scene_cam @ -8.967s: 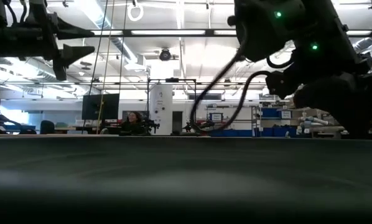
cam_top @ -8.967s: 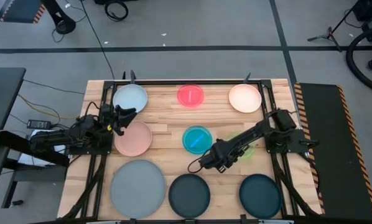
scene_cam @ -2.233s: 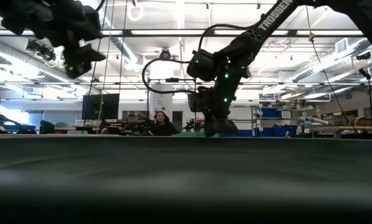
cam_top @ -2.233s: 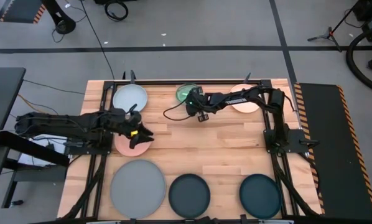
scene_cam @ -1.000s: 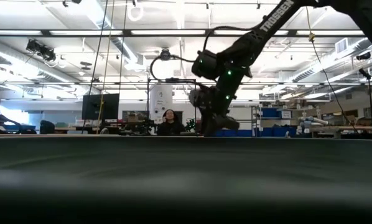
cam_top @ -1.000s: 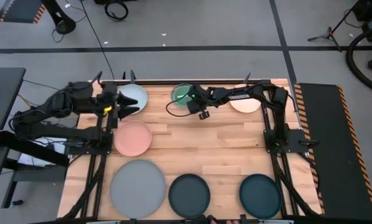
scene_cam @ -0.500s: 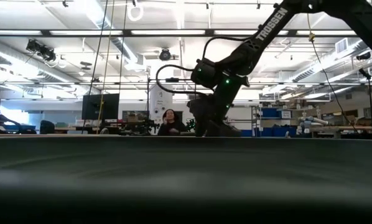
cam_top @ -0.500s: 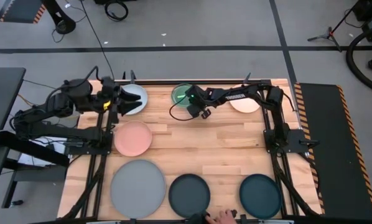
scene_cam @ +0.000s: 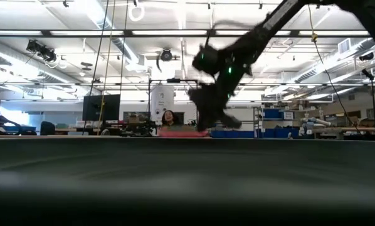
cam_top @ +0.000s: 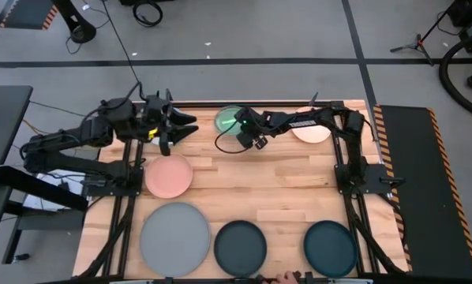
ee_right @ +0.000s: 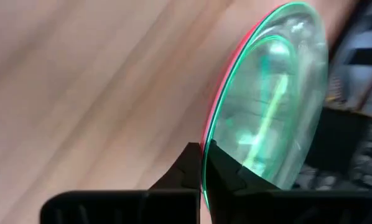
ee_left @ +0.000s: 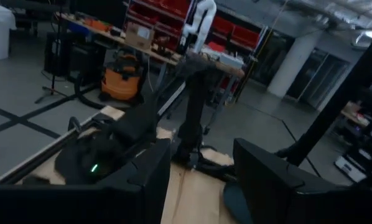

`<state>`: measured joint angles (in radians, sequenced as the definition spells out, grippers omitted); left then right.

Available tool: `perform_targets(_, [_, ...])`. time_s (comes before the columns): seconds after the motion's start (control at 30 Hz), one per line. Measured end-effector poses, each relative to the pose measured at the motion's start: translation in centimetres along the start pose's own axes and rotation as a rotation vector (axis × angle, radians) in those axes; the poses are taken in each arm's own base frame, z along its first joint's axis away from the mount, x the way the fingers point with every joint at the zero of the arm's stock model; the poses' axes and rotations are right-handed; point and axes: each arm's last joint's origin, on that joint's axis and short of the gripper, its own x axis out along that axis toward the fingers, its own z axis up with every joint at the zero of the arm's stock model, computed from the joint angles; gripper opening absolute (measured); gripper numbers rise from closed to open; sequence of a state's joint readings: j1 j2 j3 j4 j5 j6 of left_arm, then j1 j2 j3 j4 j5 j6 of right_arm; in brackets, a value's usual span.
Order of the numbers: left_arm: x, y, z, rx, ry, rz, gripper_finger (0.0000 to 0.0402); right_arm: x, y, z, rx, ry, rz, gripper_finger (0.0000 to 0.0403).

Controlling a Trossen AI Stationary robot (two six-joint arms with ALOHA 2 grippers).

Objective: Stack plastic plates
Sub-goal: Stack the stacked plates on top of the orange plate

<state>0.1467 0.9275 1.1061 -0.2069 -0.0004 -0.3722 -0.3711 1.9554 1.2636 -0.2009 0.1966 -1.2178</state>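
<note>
A green-tinted plate with a red plate's rim showing beneath it forms a stack (cam_top: pixel 226 117) at the far middle of the table. My right gripper (cam_top: pixel 241 130) reaches in from the right and is shut on that stack's rim; in the low view it hangs over a red strip of plate (scene_cam: pixel 181 132). My left gripper (cam_top: pixel 185 128) hovers open near the far left, level, with nothing between its fingers (ee_left: pixel 142 186). The cream plate (cam_top: pixel 307 132) lies partly under the right arm. A salmon plate (cam_top: pixel 169 175), a large grey plate (cam_top: pixel 175 239) and two dark teal plates (cam_top: pixel 240 247) (cam_top: pixel 331 247) lie flat. My right gripper pinches the stack's rim (ee_right: pixel 206 146) between its two fingers (ee_right: pixel 186 171), on the edge that faces the table's right and near sides. The fingers slant down onto it from the right. Green plate over red edge shows at the pinch. Whether the stack is clear of the wood I cannot tell.
A person's hand (cam_top: pixel 283 277) shows at the near edge between the two teal plates. Bare wood lies across the table's middle (cam_top: pixel 260 177). Black frame rails run along both sides (cam_top: pixel 354 205).
My left gripper has moved along the far edge toward the table's middle, still open and level. My right gripper has rolled at the wrist over the stack, and a red strip of plate now shows beneath it in the low view.
</note>
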Motion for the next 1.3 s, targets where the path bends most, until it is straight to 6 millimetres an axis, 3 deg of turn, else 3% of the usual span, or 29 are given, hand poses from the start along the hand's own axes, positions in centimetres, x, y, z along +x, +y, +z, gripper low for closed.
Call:
perform_targets(0.13, [-0.2, 0.0, -0.2, 0.014, 0.022, -0.004, 0.0181, -3.9, -1.0, 2.1, 0.099, -0.072, -0.069, 0.0008])
perform_targets(0.37, [-4.0, -0.5, 1.4, 0.047, -0.081, -0.058, 0.0181, -10.3, -1.5, 4.3, 0.450, -0.269, -0.044, 0.0008])
perform_targets(0.5, [-5.6, -0.8, 1.5, 0.095, -0.074, -0.137, 0.0181, -12.3, -1.5, 5.1, 0.743, -0.422, 0.092, 0.0008])
perform_targets(0.63, [-5.8, -0.7, 1.2, 0.128, -0.039, -0.116, 0.0181, -13.2, -1.2, 6.0, 1.003, -0.539, 0.299, 0.0008])
perform_targets(0.9, [-2.5, -0.2, -0.2, 0.150, 0.095, -0.126, 0.0181, -14.8, 0.8, 9.3, 1.102, -0.627, 0.609, 0.0008])
perform_targets(1.1, [0.0, 0.4, -1.3, 0.064, 0.226, -0.230, 0.0189, -16.5, 2.3, 11.5, 1.068, -0.657, 0.668, 0.0008])
perform_targets(1.3, [2.1, 3.2, -2.8, -0.046, 0.411, -0.242, 0.0242, -18.2, 1.5, 12.4, 1.067, -0.712, 0.671, 0.0008])
